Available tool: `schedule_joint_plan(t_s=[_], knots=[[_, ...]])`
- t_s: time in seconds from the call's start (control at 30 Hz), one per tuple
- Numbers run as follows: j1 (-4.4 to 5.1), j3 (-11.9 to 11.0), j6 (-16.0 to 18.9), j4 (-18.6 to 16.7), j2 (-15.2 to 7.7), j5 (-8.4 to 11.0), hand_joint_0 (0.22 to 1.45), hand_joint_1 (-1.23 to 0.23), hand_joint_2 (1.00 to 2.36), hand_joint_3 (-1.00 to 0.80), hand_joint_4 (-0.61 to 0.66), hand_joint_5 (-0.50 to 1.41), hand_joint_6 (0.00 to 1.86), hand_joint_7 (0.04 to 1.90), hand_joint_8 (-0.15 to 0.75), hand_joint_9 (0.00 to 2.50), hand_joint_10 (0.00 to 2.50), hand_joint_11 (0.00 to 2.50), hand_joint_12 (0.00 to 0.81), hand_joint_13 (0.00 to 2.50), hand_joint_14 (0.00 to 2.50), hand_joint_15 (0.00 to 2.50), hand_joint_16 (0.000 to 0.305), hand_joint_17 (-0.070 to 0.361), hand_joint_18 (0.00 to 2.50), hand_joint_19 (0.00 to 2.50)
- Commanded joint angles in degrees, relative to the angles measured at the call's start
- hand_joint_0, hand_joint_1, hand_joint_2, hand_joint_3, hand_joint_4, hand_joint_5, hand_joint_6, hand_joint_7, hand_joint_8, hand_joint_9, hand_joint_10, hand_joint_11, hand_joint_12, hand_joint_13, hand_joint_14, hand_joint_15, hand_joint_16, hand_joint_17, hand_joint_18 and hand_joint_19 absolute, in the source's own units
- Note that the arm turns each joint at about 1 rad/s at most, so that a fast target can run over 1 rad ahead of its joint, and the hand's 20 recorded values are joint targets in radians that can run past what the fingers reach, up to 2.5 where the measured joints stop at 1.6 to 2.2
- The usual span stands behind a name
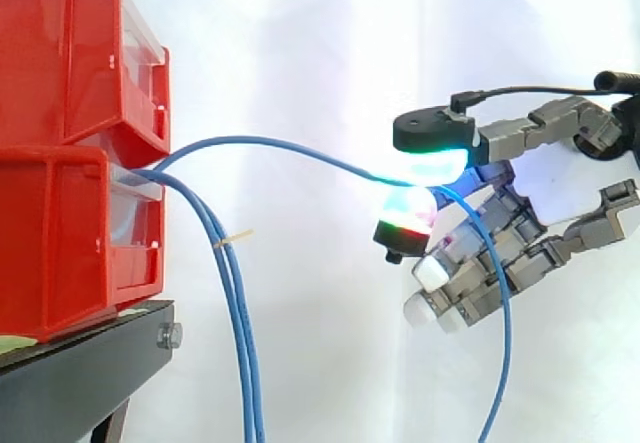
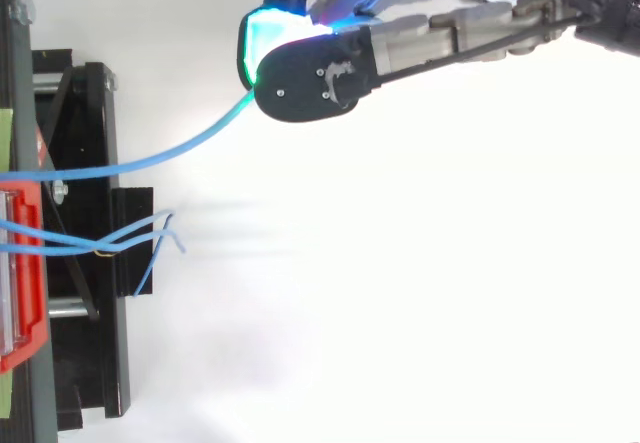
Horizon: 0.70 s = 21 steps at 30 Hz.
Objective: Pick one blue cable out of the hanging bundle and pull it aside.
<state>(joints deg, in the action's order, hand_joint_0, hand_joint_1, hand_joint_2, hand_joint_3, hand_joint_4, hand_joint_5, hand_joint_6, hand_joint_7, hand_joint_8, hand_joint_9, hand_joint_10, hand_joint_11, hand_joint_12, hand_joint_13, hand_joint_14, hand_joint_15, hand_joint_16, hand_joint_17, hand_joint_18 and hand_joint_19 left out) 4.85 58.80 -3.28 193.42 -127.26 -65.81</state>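
Observation:
One blue cable (image 1: 270, 148) arcs from the lower red bin (image 1: 60, 243) out to the right, where my hand (image 1: 520, 233) pinches it between a green-glowing fingertip (image 1: 432, 158) above and a red-green glowing pad below. Past the pinch the cable drops down the right side (image 1: 503, 343). From above, the same cable (image 2: 160, 156) runs from the bin up to the hand (image 2: 330, 68). The rest of the bundle (image 1: 238, 323) hangs straight down beside the bin, tied with a small yellow band, and from above its ends (image 2: 150, 238) splay beyond the stand.
Two red bins, the upper one (image 1: 70, 53) stacked on the lower, sit on a black stand (image 1: 90, 363) at the left. A white curtain lies behind everything. The stand's black frame (image 2: 95, 293) runs down the left of the top view.

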Motion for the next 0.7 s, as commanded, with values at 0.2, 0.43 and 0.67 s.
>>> schedule_joint_plan(t_s=[0.2,0.43,0.67], knots=[[0.69,2.6,9.5,-0.7,0.0,-1.52,0.6,-0.8,1.02,-0.02,0.07,-0.07,0.87,1.19,0.289,1.0,0.01,0.33,0.342,0.66,0.01,0.22,0.038,0.086,0.48,0.1],[1.3,3.9,12.5,-6.0,0.0,-2.92,0.6,-0.8,1.02,-0.02,0.07,-0.07,0.88,1.18,0.29,1.01,0.01,0.33,0.345,0.67,0.01,0.22,0.039,0.087,0.49,0.1],[1.56,3.9,11.5,-6.9,-0.1,-3.1,0.6,-0.8,1.02,-0.03,0.07,-0.06,0.88,1.18,0.297,1.01,0.01,0.33,0.35,0.67,0.01,0.23,0.04,0.089,0.49,0.11]])
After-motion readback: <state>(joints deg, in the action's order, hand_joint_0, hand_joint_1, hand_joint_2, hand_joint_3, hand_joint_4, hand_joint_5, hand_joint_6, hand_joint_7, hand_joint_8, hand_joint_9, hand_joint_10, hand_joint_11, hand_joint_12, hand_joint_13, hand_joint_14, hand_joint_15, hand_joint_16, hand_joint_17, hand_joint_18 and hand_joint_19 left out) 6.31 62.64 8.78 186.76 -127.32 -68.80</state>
